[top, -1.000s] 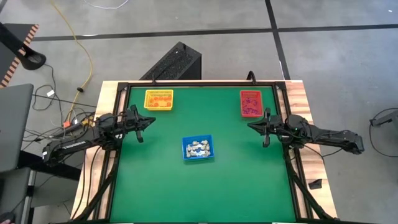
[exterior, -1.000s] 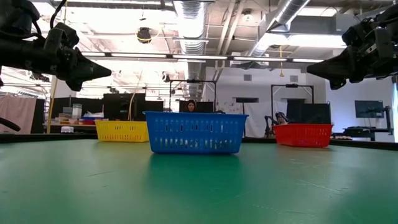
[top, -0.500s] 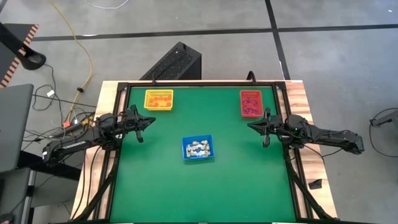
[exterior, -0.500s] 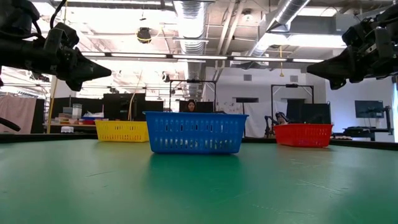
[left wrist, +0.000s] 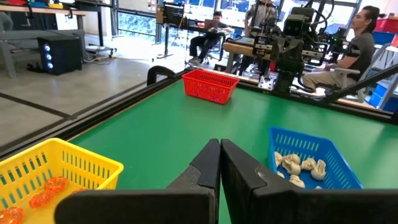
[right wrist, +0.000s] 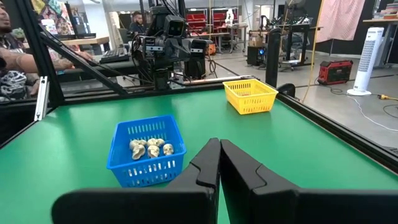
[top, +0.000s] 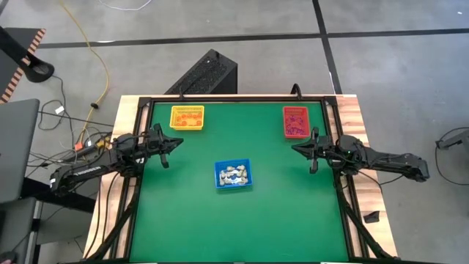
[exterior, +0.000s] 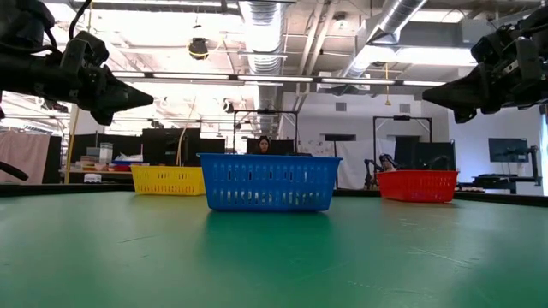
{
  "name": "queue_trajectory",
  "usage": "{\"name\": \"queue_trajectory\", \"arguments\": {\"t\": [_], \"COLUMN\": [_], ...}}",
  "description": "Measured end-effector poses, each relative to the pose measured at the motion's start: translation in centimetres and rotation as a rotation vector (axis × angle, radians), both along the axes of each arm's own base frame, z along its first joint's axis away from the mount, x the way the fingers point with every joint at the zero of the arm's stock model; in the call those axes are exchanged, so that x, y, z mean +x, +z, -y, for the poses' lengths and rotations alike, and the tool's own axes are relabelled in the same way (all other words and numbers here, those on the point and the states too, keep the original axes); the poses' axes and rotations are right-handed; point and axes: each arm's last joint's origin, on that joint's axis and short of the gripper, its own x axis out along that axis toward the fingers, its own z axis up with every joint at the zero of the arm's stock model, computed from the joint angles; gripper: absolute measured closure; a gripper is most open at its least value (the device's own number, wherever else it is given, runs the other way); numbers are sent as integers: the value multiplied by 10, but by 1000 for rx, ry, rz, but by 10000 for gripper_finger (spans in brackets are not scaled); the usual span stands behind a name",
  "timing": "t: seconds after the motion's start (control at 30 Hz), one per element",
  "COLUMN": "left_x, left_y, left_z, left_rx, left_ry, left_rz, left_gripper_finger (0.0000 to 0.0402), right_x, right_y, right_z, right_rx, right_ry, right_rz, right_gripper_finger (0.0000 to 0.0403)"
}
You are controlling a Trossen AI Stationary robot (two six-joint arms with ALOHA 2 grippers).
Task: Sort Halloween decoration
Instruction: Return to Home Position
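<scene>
Halloween decoration [top: 234, 174]: whitish pieces fill the blue tray [top: 217, 174] mid-worktop [top: 234, 227], orange pieces [top: 187, 117] the yellow tray [top: 173, 117], purple pieces [top: 295, 123] the red tray [top: 284, 122]. Left gripper [top: 176, 141] and right gripper [top: 297, 148] hover near opposite worktop edges, jaws together, holding nothing.

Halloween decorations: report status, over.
Left tool, right tool shut, raised at table sides. Whitish trinkets in blue bin, orange ones in yellow bin, purple ones in red bin. Nothing in the way.
</scene>
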Motion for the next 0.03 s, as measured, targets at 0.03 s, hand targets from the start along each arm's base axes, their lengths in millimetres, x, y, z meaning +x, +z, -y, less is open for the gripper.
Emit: {"name": "queue_trajectory", "arguments": {"t": [0.03], "left_x": [0], "left_y": [0], "left_z": [0], "left_rx": [0], "left_ry": [0], "left_rz": [0], "left_gripper_finger": [401], "right_x": [0], "right_y": [0], "right_z": [0], "right_rx": [0], "right_ry": [0], "right_rz": [0], "right_gripper_finger": [360]}}
